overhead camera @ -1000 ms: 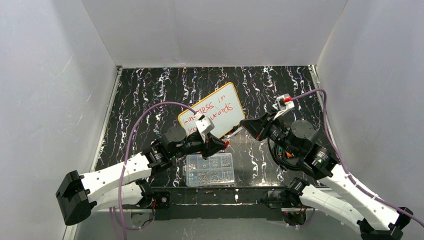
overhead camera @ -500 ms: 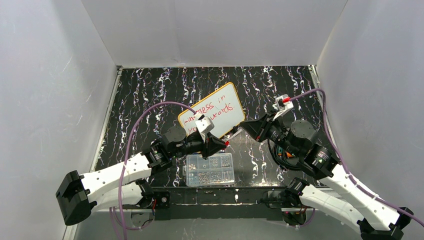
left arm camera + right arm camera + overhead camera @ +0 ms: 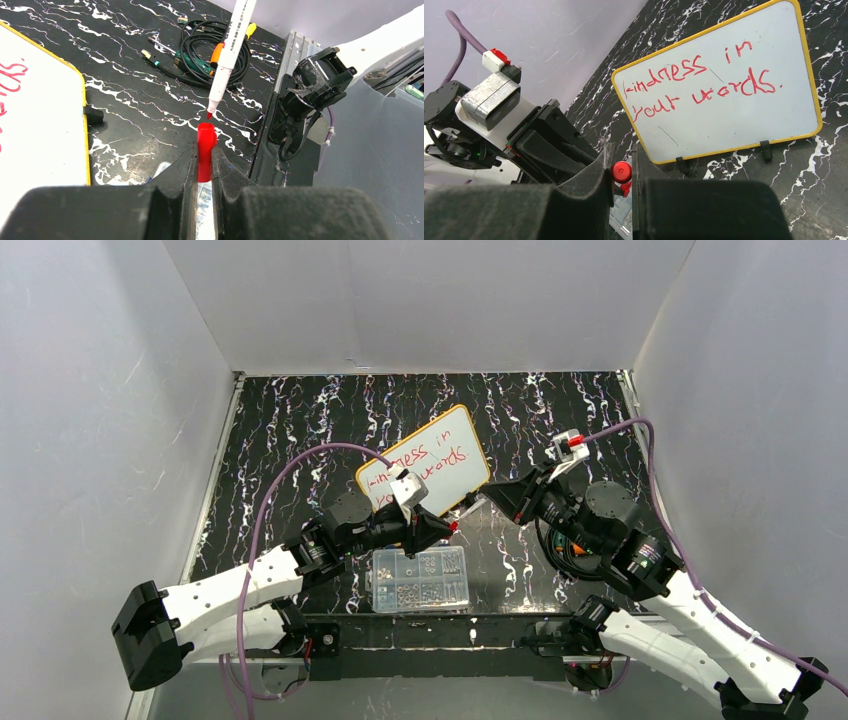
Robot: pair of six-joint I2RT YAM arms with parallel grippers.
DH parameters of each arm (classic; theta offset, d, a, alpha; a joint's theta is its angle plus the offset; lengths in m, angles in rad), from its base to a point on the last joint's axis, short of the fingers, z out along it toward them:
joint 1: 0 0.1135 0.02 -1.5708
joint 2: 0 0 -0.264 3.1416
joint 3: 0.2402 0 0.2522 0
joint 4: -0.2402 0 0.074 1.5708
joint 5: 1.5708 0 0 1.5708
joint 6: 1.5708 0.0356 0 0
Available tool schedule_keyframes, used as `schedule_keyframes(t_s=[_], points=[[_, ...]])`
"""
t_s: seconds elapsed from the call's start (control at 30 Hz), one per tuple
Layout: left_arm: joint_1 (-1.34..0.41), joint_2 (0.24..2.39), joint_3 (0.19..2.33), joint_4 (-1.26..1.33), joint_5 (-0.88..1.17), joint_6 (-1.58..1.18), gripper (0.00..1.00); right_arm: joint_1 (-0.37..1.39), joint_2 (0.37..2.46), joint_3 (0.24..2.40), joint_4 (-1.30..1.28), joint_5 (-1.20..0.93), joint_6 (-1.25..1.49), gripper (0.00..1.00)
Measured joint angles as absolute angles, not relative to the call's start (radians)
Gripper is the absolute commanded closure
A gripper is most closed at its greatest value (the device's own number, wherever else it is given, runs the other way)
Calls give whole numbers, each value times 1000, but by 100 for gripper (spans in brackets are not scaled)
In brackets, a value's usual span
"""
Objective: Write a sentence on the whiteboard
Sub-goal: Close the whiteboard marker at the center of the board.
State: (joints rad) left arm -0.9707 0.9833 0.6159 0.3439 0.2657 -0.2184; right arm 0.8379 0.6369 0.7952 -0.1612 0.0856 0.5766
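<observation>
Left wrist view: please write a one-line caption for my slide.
Left gripper holds the red cap while the tip of the marker hovers just above it.

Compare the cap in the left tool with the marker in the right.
The cap is short and all red; the marker is long, white-barrelled, red at its tip and back end. The left tool clamps the cap; the right tool holds the marker. Both are aligned, tip just short of the cap's mouth.

Glossy whiteboard (image 3: pixel 734 125), clear plastic box (image 3: pixel 376 585), marble-look table (image 3: pixel 300 440)
</observation>
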Motion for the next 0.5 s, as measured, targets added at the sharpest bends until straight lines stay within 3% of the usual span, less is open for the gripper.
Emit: schedule_keyframes(t_s=[0.5], points=[[-971,983,616,344,266,-220,100,838,637,795,-161,74,577,99]])
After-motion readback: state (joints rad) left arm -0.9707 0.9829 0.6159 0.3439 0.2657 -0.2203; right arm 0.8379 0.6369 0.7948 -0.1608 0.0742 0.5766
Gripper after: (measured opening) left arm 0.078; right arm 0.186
